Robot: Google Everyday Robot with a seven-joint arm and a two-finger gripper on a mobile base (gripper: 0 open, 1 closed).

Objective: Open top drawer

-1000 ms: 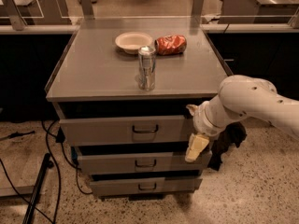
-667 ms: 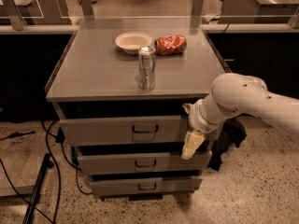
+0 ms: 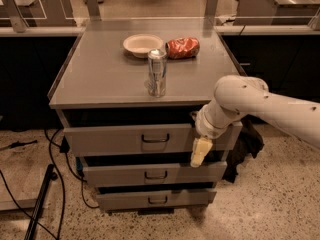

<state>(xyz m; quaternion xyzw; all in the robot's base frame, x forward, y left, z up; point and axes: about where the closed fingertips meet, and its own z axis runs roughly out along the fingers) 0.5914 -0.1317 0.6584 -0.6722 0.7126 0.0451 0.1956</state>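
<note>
The top drawer (image 3: 110, 139) is the widest grey metal front under the tabletop, with a small dark bracket handle (image 3: 155, 138) at its centre. It looks pulled out a little, with a dark gap above it. My gripper (image 3: 199, 153) hangs from the white arm in front of the drawer's right part, its pale fingers pointing down, to the right of the handle and apart from it. Below are the mid-sized drawer (image 3: 120, 175) and the smallest drawer (image 3: 125, 201).
On the grey tabletop (image 3: 100, 79) stand a silver can (image 3: 156, 73), a white bowl (image 3: 142, 44) and a red can on its side. Black cables (image 3: 55, 154) and a dark pole (image 3: 40, 209) lie on the floor at the left. A dark object (image 3: 245, 144) sits right of the cabinet.
My arm and gripper have moved a little to the left along the top drawer front, closer to the handle. The drawers and tabletop objects have not moved.
</note>
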